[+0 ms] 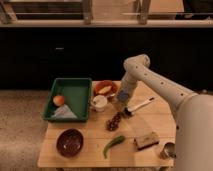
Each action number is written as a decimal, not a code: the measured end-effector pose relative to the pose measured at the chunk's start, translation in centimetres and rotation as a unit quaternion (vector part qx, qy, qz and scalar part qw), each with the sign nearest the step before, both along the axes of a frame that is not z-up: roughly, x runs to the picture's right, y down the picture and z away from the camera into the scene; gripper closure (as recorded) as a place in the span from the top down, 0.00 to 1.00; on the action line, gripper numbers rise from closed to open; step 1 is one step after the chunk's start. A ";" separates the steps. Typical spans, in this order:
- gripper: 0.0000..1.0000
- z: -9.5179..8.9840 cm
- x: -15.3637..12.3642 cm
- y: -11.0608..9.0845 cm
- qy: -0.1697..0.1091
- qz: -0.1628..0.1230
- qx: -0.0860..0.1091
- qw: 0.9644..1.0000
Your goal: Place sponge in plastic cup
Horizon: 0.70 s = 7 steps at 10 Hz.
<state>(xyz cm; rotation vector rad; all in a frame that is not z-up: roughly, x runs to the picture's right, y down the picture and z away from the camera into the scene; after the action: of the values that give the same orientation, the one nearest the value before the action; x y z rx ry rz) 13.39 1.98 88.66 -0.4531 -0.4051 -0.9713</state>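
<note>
The claw (122, 103) is the hardest part to read. It shows only as a dark, blurred shape at the end of the forearm, just right of centre in the frame, and I cannot tell whether it is open or closed, or whether it has hold of anything. It hangs low over the tabletop (90, 132), between the orange bowl (105, 89) and the white-handled brush (139, 105), with the white cup (99, 102) just to its left.

The robot's white body fills the lower right corner. It hides that end of the tabletop and part of a greyish cup (168, 149) at the edge. The contents of the orange bowl are only a yellowish patch. In the green tray (79, 90) at left lie a round orange fruit (59, 100) and a pale, crumpled thing (63, 112) I cannot identify. The upper half of the frame is dark cabinetry.

The arm (155, 82) rises from the right, slants up and left to a bent elbow at upper centre-right, then drops steeply toward the claw.

The sponge (146, 139), a tan block, lies flat at lower right, well apart from the claw and from the white cup. Left of it are a green pepper (113, 144), a dark bowl (70, 141) and, above the pepper, a bunch of grapes (114, 121).
</note>
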 end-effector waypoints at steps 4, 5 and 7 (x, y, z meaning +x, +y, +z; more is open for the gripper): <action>0.80 0.0 0.2 -0.2 0.001 0.000 0.000 1.000; 0.80 -0.1 0.3 -0.3 0.002 0.000 0.001 1.000; 0.80 -0.1 0.7 -0.5 0.004 0.003 0.004 1.000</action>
<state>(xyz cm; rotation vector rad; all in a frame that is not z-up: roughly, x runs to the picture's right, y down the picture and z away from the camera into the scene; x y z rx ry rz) 14.05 1.49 88.52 -0.4481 -0.3956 -0.9650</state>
